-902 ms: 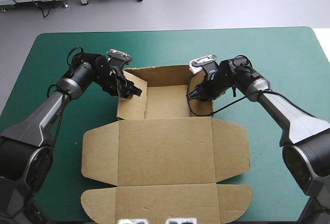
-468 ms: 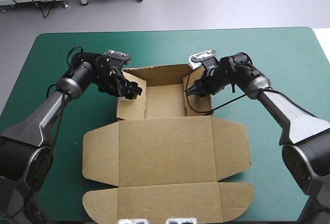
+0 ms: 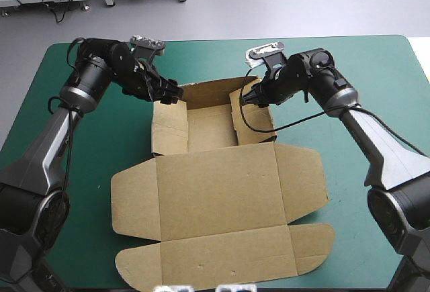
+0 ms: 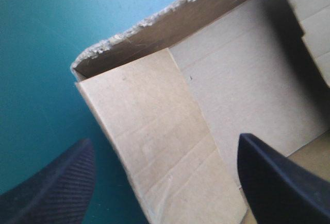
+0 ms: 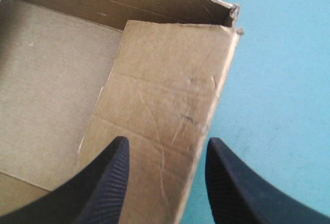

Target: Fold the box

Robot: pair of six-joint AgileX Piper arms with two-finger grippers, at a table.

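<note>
Brown cut-board box (image 3: 222, 191), tray walls raised, lid flat: left gripper (image 3: 171, 92) and right gripper (image 3: 247, 99), both released, have shifted to the far corners; the walls apparently stand unaided.

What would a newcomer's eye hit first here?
The brown box in the middle of the table: tray walls up at the far end, lid flat toward the near edge. The left tool and right tool, both open, hang at the tray's two far corners, each over a side wall.
</note>
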